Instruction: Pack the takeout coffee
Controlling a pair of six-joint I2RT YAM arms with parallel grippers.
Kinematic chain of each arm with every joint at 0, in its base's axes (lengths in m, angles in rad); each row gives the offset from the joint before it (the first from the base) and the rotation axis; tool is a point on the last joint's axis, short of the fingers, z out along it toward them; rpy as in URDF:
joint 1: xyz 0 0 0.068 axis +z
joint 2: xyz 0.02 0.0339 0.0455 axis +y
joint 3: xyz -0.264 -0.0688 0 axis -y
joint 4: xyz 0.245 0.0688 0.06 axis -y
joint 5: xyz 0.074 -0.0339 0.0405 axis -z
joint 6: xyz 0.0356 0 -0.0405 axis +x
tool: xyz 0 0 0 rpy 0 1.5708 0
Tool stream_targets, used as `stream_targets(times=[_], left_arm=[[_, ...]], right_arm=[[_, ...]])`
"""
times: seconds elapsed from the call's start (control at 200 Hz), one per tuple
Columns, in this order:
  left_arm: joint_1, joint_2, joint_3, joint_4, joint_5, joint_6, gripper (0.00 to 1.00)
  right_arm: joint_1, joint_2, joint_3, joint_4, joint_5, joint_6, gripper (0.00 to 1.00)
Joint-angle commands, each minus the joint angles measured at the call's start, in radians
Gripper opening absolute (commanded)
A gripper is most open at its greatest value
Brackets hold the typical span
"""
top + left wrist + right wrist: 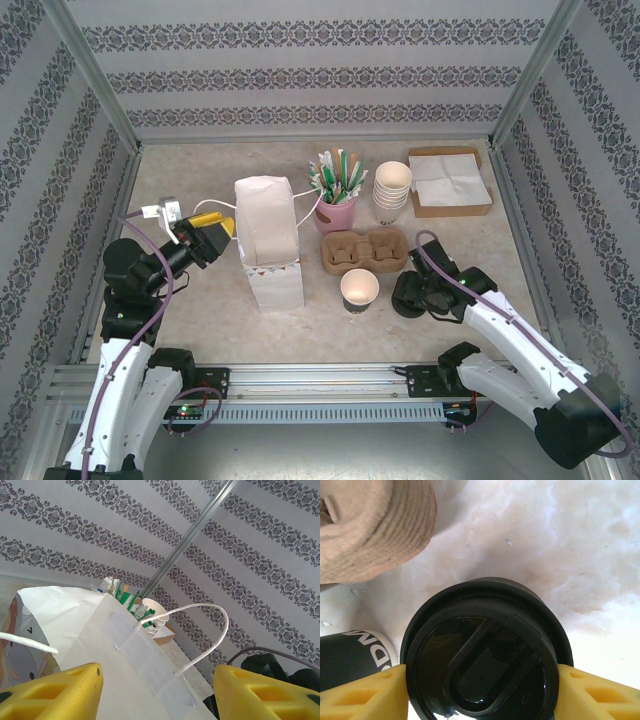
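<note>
Top external: lidless cup [358, 288] on the desk [200, 320], near middle, right of the bag [268, 240]. Left wrist: left pincer [157, 680] gapes wide at the bag, likely to steady it. Right wrist: right pincer [482, 680], part shut, grips a lid [485, 665], presumably for capping.

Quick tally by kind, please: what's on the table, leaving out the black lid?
White paper bag: 1
Cardboard cup carrier: 1
Open dark cup: 1
Cream cup stack: 1
Pink straw holder: 1
Napkin tray: 1
Total: 6
</note>
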Motion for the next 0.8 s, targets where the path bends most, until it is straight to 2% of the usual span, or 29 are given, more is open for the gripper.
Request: stream_targets(times=[0.0,0.794], left_arm=[[0.002,-0.01,-0.009,0.054,0.015,-0.002,0.61],[0.001,-0.008,-0.01,0.059,0.013,-0.008,0.61]], right_arm=[[-0.007,-0.018,0.032,-0.052,0.031,-0.02,0.67],[-0.007,0.031,-0.047,0.013,-0.021,0.041,0.7]])
